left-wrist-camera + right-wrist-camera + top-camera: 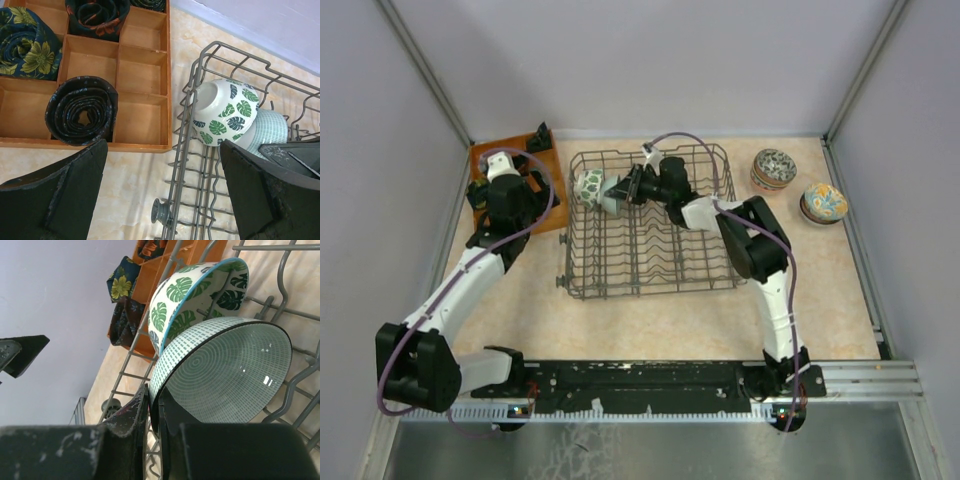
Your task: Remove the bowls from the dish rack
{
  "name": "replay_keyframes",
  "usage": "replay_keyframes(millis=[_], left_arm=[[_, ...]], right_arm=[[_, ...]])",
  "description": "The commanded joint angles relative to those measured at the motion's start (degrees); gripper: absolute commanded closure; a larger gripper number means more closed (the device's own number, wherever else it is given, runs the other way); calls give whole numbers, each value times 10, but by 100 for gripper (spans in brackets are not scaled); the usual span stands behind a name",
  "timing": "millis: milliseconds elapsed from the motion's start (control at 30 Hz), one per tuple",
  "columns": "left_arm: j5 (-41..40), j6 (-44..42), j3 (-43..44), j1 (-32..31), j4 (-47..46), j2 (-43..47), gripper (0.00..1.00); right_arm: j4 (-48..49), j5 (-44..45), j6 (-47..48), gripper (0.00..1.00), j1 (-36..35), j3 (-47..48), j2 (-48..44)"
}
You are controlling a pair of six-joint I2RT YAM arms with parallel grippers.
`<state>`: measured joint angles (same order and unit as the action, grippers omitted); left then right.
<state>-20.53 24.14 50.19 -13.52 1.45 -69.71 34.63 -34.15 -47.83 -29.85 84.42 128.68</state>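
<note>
Fingers (127, 425) of the right gripper (152, 410) are pinching the rim of a grid-patterned bowl (220, 375), one finger outside the wall and one inside. This bowl stands on edge among the tines in the far left part of the dish rack (640, 292). A leaf-patterned bowl (200, 295) leans just behind it, touching it and closer to the rack's left wall. Beyond that wall, the left gripper (162, 150) hovers with its fingers spread wide and holding nothing, over a wooden tray (142, 65) of fabric rolls (80, 110). Off the rack's right side, a speckled bowl (773, 170) and an orange-and-blue bowl (823, 203) sit on the table, near each other.
</note>
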Motion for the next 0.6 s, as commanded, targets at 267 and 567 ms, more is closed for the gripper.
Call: replay_keyframes(millis=[267, 567], left_arm=[[-7, -4, 1, -2, -1, 20, 1], [-8, -2, 3, -2, -1, 21, 0]], right_arm=[[25, 9, 24, 100, 8, -13, -97], [11, 24, 46, 100, 11, -27, -148]])
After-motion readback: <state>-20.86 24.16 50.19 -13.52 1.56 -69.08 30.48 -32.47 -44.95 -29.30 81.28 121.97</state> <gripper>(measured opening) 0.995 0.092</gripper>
